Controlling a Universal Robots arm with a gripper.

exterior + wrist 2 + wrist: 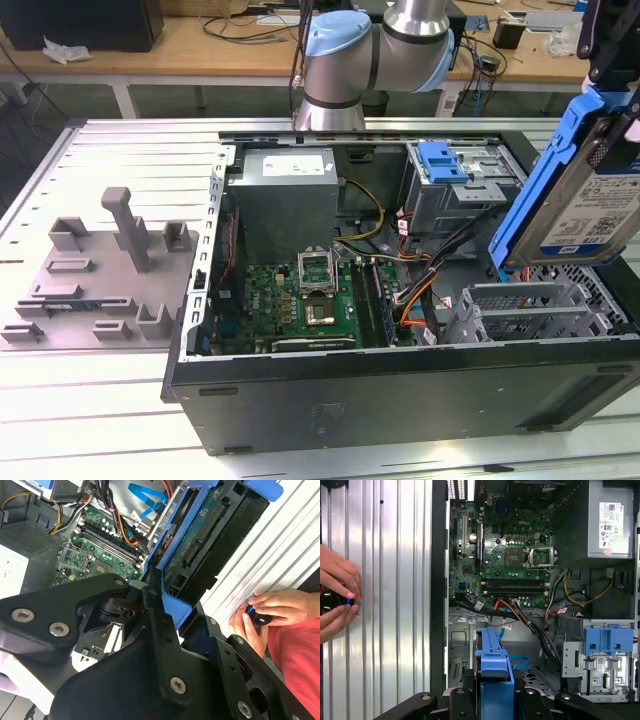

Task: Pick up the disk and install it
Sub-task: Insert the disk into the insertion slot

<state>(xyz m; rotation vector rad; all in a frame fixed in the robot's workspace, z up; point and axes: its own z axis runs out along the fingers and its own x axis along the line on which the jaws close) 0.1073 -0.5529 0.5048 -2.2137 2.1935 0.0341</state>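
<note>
At the exterior view's left, a grey fixture tray (110,270) lay on the desk (90,410). Next stood the open computer case (400,390) with its motherboard (300,295) and a blue bracket (445,160). At the exterior view's right, my gripper (495,700) was clamped on the disk (590,210), which hung tilted above the case's end.

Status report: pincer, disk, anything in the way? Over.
Pincer shut on disk. Disk aloft over open case, not installed. Cables cross case interior; person's hands on table beside case.
</note>
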